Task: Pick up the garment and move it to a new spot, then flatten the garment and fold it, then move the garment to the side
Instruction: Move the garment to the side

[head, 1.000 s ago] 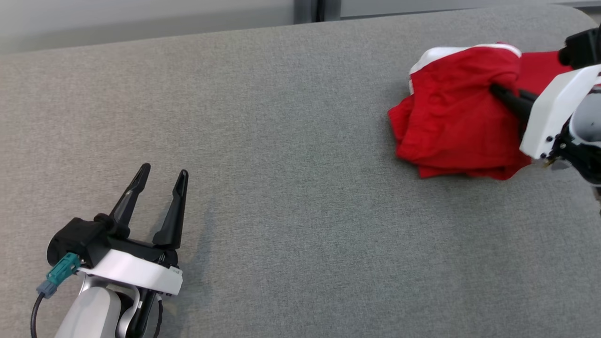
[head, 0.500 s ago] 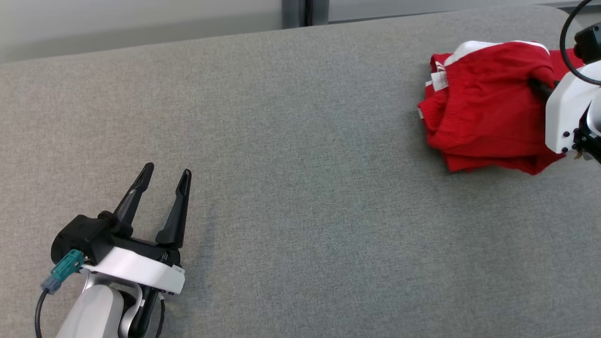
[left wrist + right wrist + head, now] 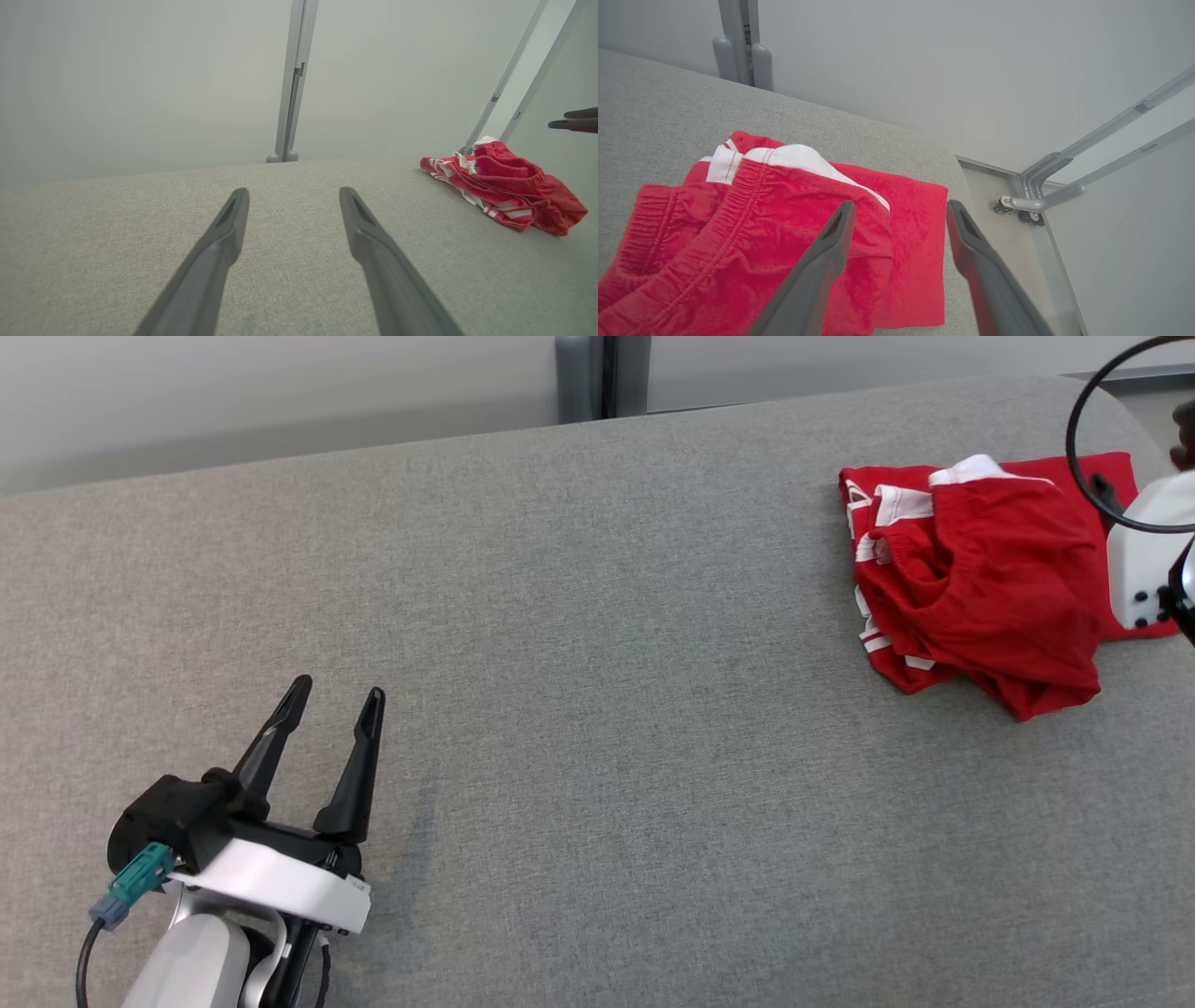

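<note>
Crumpled, elastic-waisted red garment (image 3: 990, 588); flat woven grey table (image 3: 597, 663).

Grey fabric tabletop (image 3: 597, 709) before pale wall (image 3: 280, 392) with metal post (image 3: 588, 378).

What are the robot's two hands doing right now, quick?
Left gripper: open, holding nothing.
Right gripper: open above the red garment, holding nothing.

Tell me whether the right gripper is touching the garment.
Apart. The left wrist view shows the right gripper in the air above the garment, with wall visible between them.
</note>
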You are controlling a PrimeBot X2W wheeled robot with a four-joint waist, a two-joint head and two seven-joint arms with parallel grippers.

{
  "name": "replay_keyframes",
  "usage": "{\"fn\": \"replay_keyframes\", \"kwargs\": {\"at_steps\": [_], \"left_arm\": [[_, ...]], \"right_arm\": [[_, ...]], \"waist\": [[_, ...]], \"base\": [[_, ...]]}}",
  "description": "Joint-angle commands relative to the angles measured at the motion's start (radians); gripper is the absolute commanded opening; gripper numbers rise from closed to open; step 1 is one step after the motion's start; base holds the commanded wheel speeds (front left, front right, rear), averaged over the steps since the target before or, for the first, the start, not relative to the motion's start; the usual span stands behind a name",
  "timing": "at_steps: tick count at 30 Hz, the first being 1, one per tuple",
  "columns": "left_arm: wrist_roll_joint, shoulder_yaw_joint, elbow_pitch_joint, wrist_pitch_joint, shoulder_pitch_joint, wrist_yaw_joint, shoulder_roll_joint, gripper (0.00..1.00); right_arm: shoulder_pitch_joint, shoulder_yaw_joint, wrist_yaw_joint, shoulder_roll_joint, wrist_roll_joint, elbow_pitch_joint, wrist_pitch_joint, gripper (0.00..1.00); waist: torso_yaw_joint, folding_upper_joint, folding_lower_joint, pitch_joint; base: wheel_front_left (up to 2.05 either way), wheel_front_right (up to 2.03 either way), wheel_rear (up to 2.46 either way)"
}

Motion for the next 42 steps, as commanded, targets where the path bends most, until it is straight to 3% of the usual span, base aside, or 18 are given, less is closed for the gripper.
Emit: {"fn": "replay_keyframes", "kwargs": {"at_steps": [1, 12, 18, 22, 27, 31, 35, 42], "left_arm": [[-0.007, 0.005, 0.000, 0.000, 0.004, -0.002, 0.007, 1.00], [0.002, 0.040, -0.016, 0.000, 0.050, 0.015, -0.002, 1.00], [0.009, 0.085, -0.053, 0.000, 0.090, 0.037, -0.009, 1.00], [0.016, 0.119, -0.088, 0.000, 0.114, 0.049, -0.016, 1.00], [0.025, 0.151, -0.119, 0.000, 0.147, 0.054, -0.034, 1.00], [0.029, 0.162, -0.123, 0.000, 0.164, 0.045, -0.049, 1.00], [0.033, 0.193, -0.130, 0.000, 0.177, 0.052, -0.060, 1.00], [0.046, 0.224, -0.129, 0.000, 0.194, 0.051, -0.098, 1.00]], "right_arm": [[-0.021, -0.008, 0.000, 0.001, -0.013, 0.007, -0.018, 1.00], [-0.017, -0.127, 0.000, 0.081, -0.054, 0.044, -0.228, 1.00], [0.052, -0.198, 0.000, 0.090, -0.032, -0.044, -0.287, 1.00], [0.174, -0.287, 0.000, 0.054, -0.029, -0.237, -0.289, 1.00], [0.493, -0.503, 0.000, 0.041, -0.048, -0.572, -0.288, 1.00], [0.706, -0.625, 0.000, 0.091, -0.098, -0.774, -0.288, 1.00], [0.868, -0.675, 0.000, 0.154, -0.146, -0.952, -0.288, 1.00], [1.034, -0.697, 0.000, 0.228, -0.186, -1.090, -0.288, 1.00]], "waist": [[-0.002, -0.0001, 0.0000, -0.002], [-0.040, -0.0001, 0.0000, -0.084], [-0.048, -0.0001, 0.0000, -0.122], [-0.039, -0.0001, 0.0000, -0.142], [-0.003, -0.0001, 0.0000, -0.167], [0.019, -0.0001, 0.0000, -0.177], [0.033, -0.0001, 0.0000, -0.187], [0.067, -0.0001, 0.0000, -0.209]], "base": [[0.00, 0.00, 0.00], [0.00, 0.00, 0.00], [0.00, 0.00, 0.00], [0.00, 0.00, 0.00], [0.00, 0.00, 0.00], [0.00, 0.00, 0.00], [0.00, 0.00, 0.00], [0.00, 0.00, 0.00]]}}
